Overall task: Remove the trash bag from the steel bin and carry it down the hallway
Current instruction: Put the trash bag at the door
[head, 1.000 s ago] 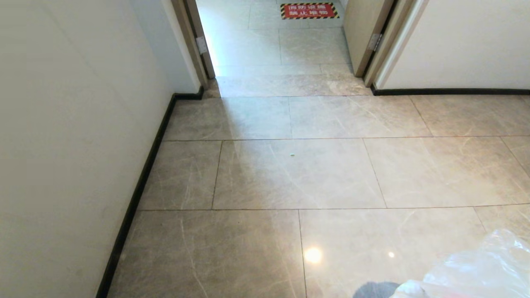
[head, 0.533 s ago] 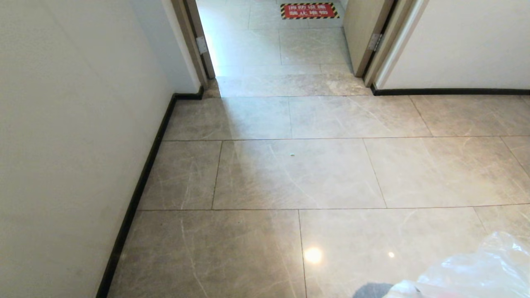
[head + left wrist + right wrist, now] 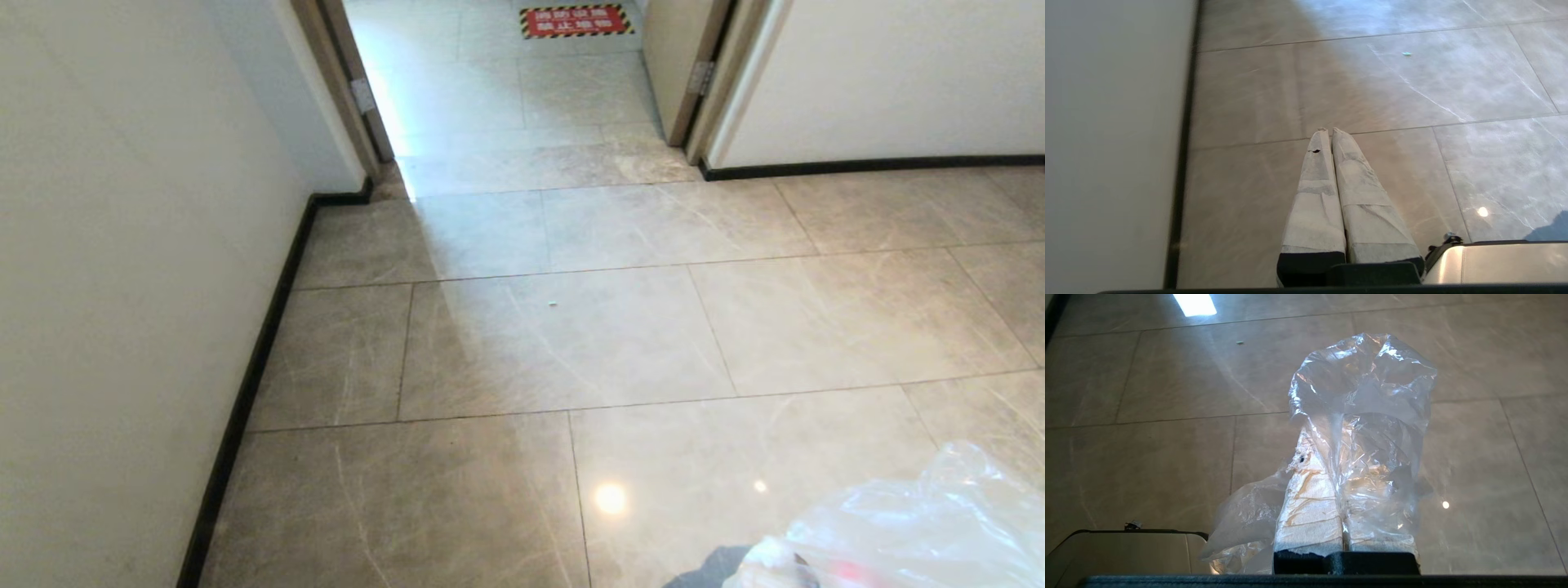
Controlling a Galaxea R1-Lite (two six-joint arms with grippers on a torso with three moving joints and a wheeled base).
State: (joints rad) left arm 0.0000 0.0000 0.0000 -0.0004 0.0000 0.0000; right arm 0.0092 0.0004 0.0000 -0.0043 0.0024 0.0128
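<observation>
While glossy marbled hallway [image 3: 571,343] tiles gleam, right gripper [image 3: 1331,457] pinches crinkly trash bag [image 3: 1363,396].

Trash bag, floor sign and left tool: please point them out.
Trash bag [image 3: 1367,384], right wrist view, its puffed crinkled part.
Floor sign [image 3: 575,20], head view, its red middle.
Left tool [image 3: 1329,132], left wrist view, between its tips.

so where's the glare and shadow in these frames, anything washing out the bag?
Head view: a round lamp reflection on the glossy hallway floor, wall shadow darkening the tiles at left. Right wrist view: bright highlights on the trash bag, which veils the right gripper; a window reflection on the tiles. Left wrist view: slight smear, left gripper in shade.
</observation>
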